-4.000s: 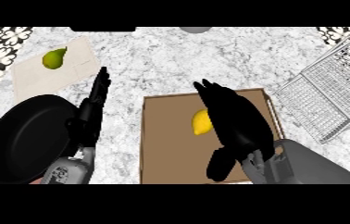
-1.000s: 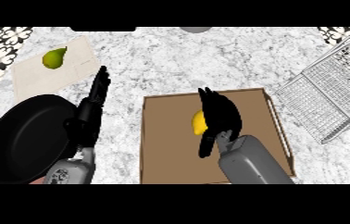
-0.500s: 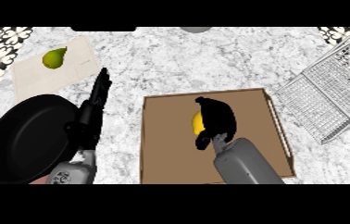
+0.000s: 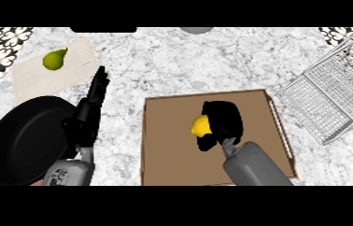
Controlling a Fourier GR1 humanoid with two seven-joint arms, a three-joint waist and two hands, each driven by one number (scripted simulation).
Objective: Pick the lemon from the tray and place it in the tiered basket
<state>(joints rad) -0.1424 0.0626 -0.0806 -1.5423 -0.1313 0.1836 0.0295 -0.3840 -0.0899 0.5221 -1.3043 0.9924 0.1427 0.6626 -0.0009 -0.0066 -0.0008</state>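
Observation:
The yellow lemon lies on the brown tray in the head view. My right hand covers its right side, fingers and thumb curled round it, so only the lemon's left part shows. The wire tiered basket stands at the right edge, apart from the tray. My left hand rests at the left with its fingers straight, pointing up the counter, holding nothing.
A black pan sits at the lower left beside my left hand. A green pear lies on a pale cutting board at the upper left. Marble counter stretches between tray and basket.
My right hand has come down over the lemon and curled its fingers round it. The left hand has stayed still.

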